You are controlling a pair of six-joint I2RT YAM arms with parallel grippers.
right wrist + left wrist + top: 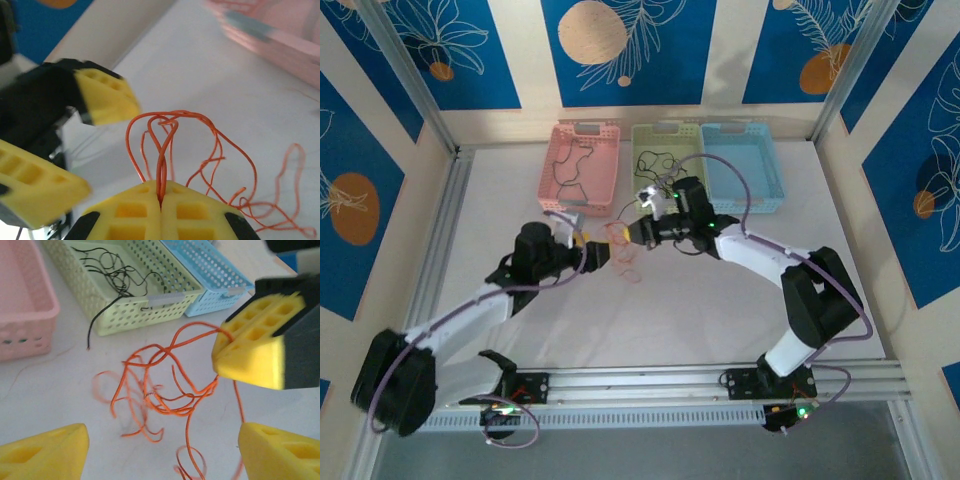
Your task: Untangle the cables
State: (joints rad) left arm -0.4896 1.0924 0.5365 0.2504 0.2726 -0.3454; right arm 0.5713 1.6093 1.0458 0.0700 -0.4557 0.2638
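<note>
Orange-red cable [161, 165] pinched in right gripper [161, 189] — left gripper [161, 440] agape just beside.

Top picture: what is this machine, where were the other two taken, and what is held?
It is a robot: a left arm and a right arm reaching over a white table. One camera looks down from above; the others ride on the wrists, so the yellow wedges are each arm's jaws. At the back stand a pink basket, a green basket with black cables, and a blue basket. The right jaws are shut on the orange cable; the left jaws stand open nearby.
</note>
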